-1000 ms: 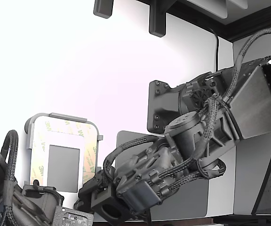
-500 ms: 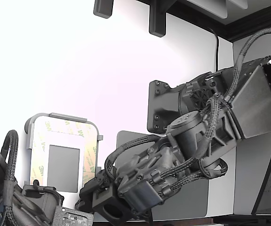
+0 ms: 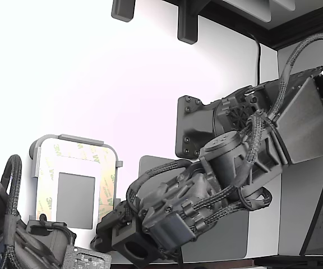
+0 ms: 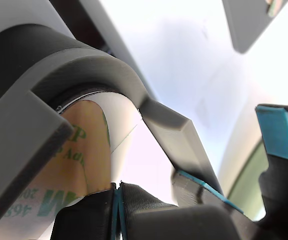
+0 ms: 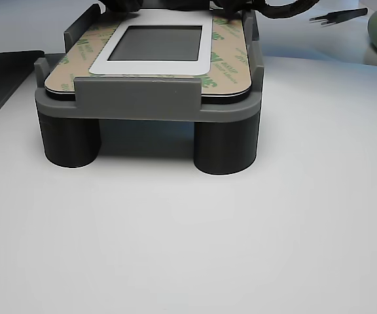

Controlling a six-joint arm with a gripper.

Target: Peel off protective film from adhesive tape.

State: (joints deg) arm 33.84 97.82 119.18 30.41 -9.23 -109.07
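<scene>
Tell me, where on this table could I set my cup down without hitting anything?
The white table is bare beyond the grey fixture, toward the exterior view's top left. The other view shows bare table in front of the fixture's legs. Around the gripper and dark mat it is crowded.

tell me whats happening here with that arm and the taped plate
A robot arm has its gripper down at a corner of a white plate sitting in a grey fixture. In the wrist view the fingertips are pinched together at the edge of the yellowish 3M liner. The liner looks flat on all visible sides, so peeling has hardly begun.

Dark grey arm [image 3: 229,168], braided cables [image 3: 156,174]
</scene>
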